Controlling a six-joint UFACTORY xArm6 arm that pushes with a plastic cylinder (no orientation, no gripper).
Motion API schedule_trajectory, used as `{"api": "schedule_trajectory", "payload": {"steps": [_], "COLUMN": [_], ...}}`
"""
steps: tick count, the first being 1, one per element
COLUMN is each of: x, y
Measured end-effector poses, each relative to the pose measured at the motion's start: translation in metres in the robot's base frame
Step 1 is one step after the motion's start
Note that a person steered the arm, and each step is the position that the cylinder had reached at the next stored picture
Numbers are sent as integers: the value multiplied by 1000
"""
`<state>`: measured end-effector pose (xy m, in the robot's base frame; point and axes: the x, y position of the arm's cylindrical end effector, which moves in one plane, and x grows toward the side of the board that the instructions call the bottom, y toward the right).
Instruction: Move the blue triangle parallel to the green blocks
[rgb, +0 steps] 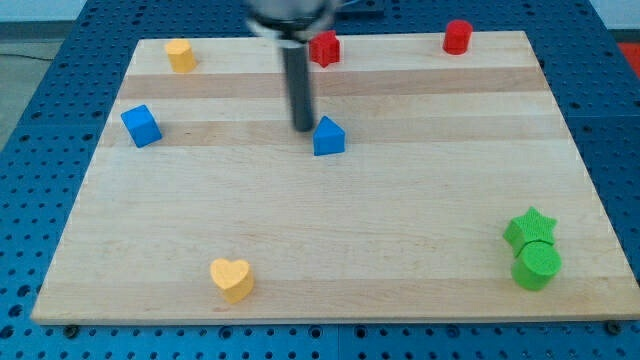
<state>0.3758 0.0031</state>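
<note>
The blue triangle (328, 137) is a small, matte, solid-looking block with a peaked top and squat straight sides, a house-like outline, in a bright mid blue. It sits on the desk (330, 250) a little above the middle, slightly toward the view's left of centre. My tip (303, 128) stands just beside it on the view's left, at about the height of the peak; whether the two touch cannot be told. The rod is a straight dark cylinder with a dull sheen, blurred at its upper end. There is no pincer on this arm, so nothing opens, closes or grips.

The desk is a pale wooden board made of glued lengthwise strips, with light grain and a smooth finish, lying on a blue perforated surface (40, 150).

The green blocks are at the view's lower right, well apart from the triangle: a green star (530, 227) and, touching it just below, a green cylinder (537, 267) with a round flat top.

A blue cube (141, 125) lies at the left, tilted on its footprint. A yellow heart (232, 279) lies near the bottom edge. A yellow block (180, 55) of unclear shape is at the top left. A red block (324, 48), angular, sits just behind the rod at the top, and a red cylinder (457, 37) is at the top right.
</note>
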Motion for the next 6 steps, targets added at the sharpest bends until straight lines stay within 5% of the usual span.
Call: {"api": "schedule_trajectory", "payload": {"steps": [3,4,5,6], "x": [82,131,131,56], "y": [22,-31,31,49]}}
